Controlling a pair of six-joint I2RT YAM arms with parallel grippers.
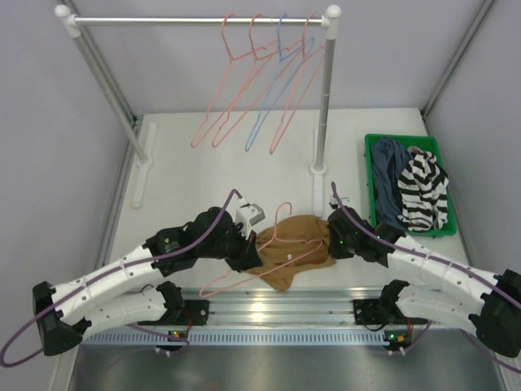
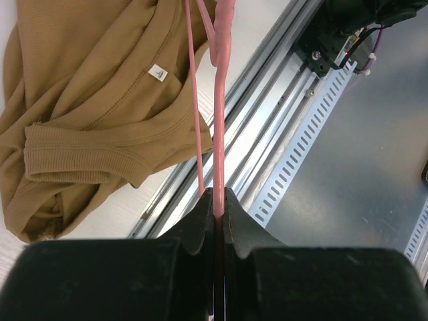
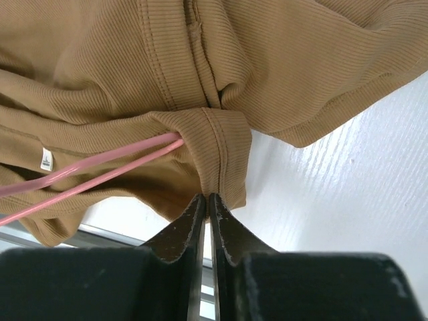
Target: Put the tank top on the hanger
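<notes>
The tan tank top (image 1: 297, 254) lies crumpled on the white table between my two arms. A pink wire hanger (image 1: 244, 273) lies across it, its hook (image 1: 282, 213) pointing away from me. My left gripper (image 1: 251, 254) is shut on the hanger's wire (image 2: 220, 120), with the tank top (image 2: 87, 93) just right of it. My right gripper (image 3: 208, 198) is shut on a hemmed strap edge of the tank top (image 3: 267, 67) at its right side. The hanger's two wires (image 3: 100, 168) run into the fabric there. In the top view my right gripper (image 1: 330, 243) sits at the top's right edge.
A clothes rack (image 1: 203, 20) at the back carries several pink hangers (image 1: 236, 90) and a light blue one (image 1: 273, 106). Its right post (image 1: 321, 147) stands just behind the tank top. A green tray (image 1: 368, 163) on the right holds a striped garment (image 1: 423, 191) and a dark one (image 1: 389, 175). A metal rail (image 1: 277, 308) lines the near edge.
</notes>
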